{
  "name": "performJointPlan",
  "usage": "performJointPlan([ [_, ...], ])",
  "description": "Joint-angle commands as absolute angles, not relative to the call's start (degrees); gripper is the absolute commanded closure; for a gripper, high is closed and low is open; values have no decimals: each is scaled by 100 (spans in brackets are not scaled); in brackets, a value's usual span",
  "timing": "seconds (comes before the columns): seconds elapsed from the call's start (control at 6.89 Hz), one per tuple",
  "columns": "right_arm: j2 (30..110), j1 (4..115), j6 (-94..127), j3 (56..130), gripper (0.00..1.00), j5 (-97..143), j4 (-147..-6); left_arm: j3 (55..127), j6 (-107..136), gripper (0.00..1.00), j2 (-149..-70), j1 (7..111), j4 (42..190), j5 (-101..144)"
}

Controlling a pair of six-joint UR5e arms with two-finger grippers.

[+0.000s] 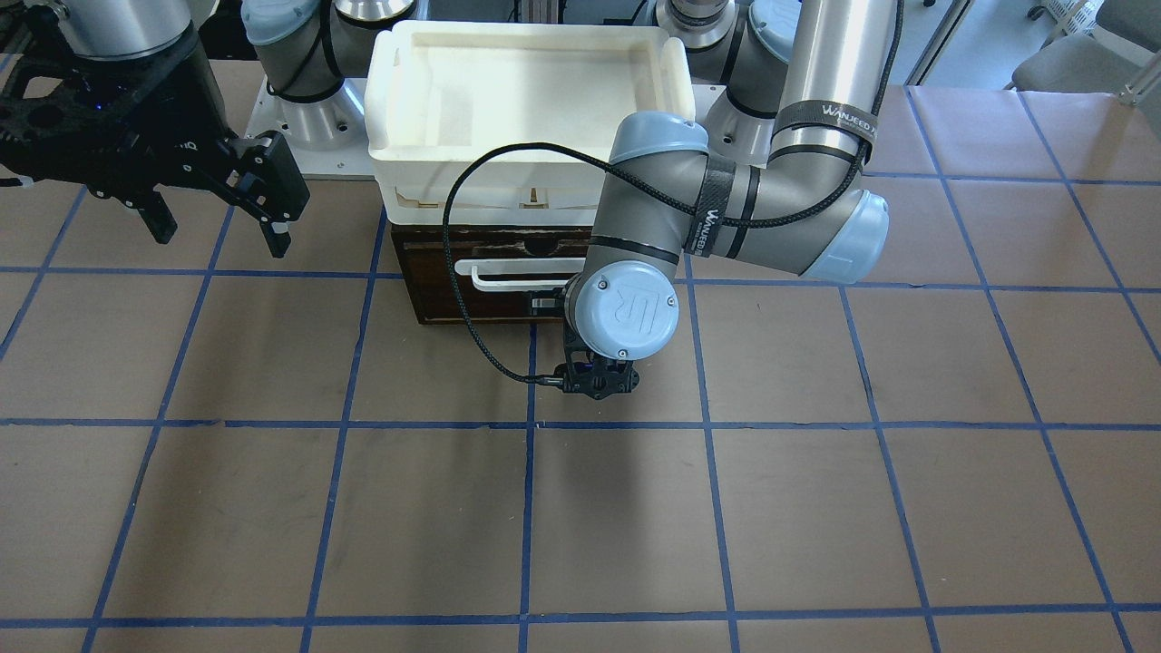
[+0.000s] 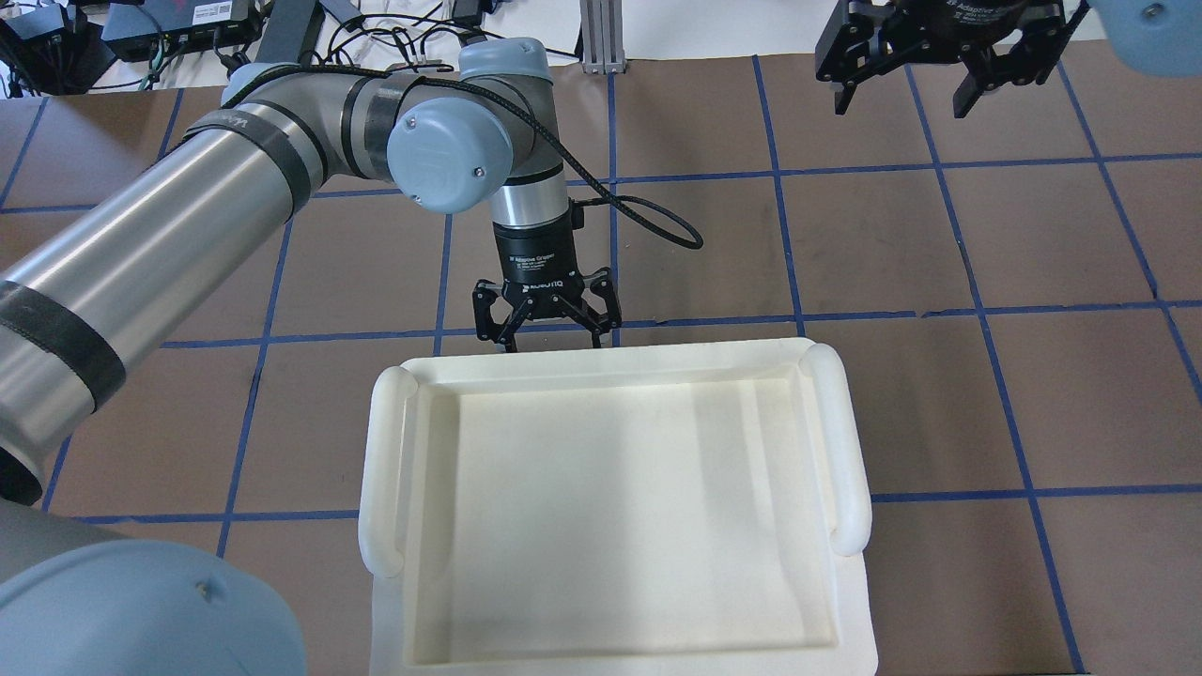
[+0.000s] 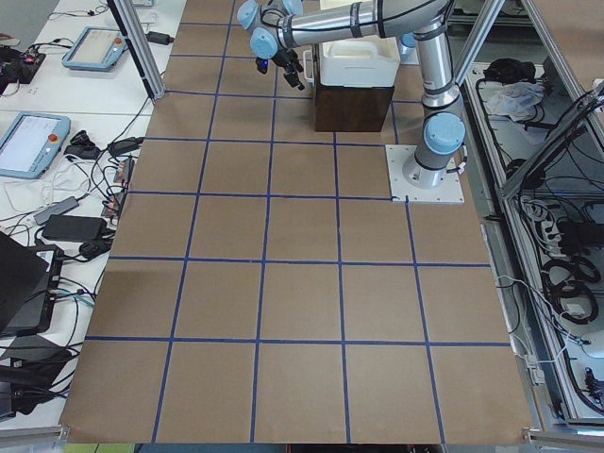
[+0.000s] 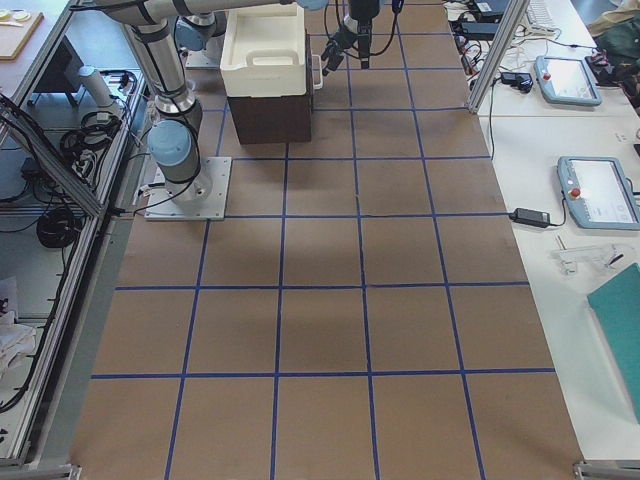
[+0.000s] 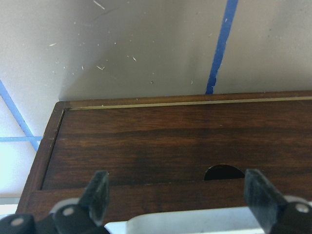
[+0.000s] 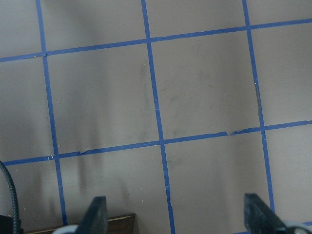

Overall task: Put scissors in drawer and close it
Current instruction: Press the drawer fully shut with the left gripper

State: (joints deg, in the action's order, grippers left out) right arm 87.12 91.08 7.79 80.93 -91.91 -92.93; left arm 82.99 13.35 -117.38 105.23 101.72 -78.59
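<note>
Dark fingertips (image 5: 100, 195) of the left pincer (image 5: 179, 195) fill the bottom corners of the left wrist view, spread wide apart and clamped on nothing. Between them, close to the palm, lies the white bar handle (image 5: 195, 223) of the drawer (image 1: 431, 295); whether either finger touches the bar cannot be told. Just beyond the tips stretches the dark brown front (image 5: 146, 146), with a half-round notch (image 5: 224, 172) nearer one tip than the other. The front looks pushed in, level with the frame around it. Past its far edge comes the brown paper worktop (image 5: 146, 48), crossed by blue tape lines (image 5: 222, 48). Where the scissors lie cannot be told from any view

From overhead the left pincer hangs from its wrist with the fingers pointing down. Their tips are hidden behind the far rim of a white plastic tray (image 2: 610, 360), which sits on top of the drawer's case, on the robot's side of the pincer

The right pincer (image 1: 220, 231) hovers well apart from the left one, raised over the worktop and off to the side of drawer and tray. Its fingers are likewise spread wide with nothing between them. Below it lies taped worktop, with a sliver of dark wood (image 6: 117, 224) just beside one tip
</note>
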Motion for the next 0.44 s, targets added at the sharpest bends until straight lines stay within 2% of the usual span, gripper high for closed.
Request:
performJointPlan([
  [0.0,8684,9114,782,8095,0,-9089,-9351,8227,1319,0,-11647,10503,10143,-7866],
  [0.29,8692,9114,782,8103,0,-9053,-9343,7729,1196,0,-11383,9883,9723,-7857],
])
